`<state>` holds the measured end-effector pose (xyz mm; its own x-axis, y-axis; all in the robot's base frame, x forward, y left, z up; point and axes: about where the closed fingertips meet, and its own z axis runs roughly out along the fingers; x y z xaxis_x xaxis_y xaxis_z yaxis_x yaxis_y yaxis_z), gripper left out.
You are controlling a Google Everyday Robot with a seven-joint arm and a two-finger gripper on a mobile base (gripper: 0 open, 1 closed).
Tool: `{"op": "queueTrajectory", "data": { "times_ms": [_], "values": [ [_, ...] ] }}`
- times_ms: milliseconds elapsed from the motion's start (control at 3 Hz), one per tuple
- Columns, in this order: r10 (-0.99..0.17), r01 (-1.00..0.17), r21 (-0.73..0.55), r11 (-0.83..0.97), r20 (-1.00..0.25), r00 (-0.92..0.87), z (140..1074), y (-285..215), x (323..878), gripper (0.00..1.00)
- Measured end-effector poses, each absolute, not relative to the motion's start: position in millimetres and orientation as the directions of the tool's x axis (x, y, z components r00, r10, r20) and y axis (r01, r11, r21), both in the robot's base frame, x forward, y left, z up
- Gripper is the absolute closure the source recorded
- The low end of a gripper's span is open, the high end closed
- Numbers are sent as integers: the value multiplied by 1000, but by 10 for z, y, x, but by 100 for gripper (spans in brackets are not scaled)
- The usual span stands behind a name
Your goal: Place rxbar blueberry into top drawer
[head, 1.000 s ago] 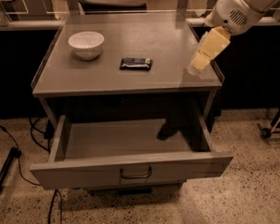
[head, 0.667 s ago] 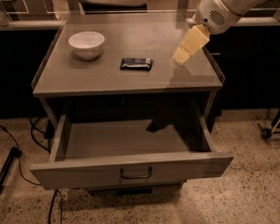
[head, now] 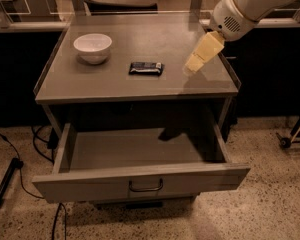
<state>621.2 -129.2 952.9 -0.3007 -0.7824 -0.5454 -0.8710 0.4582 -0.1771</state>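
The rxbar blueberry (head: 146, 68) is a small dark flat bar with pale lettering. It lies on the grey cabinet top, near the middle. The top drawer (head: 140, 180) is pulled wide open below, and its inside holds nothing; its dark bar handle sits at the centre of the front panel. My gripper (head: 194, 65) hangs from the white arm at the upper right. Its pale yellow fingers point down and left, above the cabinet top and to the right of the bar, apart from it.
A white bowl (head: 92, 47) stands on the cabinet top (head: 115, 86) at the left, beyond the bar. Raised rims run along the top's left and right edges. Black cables (head: 20, 159) lie on the speckled floor at the left. A wheeled stand (head: 292, 136) is at the right.
My gripper has moved left and a little toward the rxbar, from the right edge of the cabinet top to over its right-middle part. The bar, bowl and drawer have not moved.
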Motion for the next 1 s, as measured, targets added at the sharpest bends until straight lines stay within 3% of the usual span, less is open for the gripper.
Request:
{"op": "queueTrajectory", "data": {
  "times_ms": [1000],
  "values": [
    [-731,-883,-193,428,-648,-213,9107,-861,6777,0]
  ]
}}
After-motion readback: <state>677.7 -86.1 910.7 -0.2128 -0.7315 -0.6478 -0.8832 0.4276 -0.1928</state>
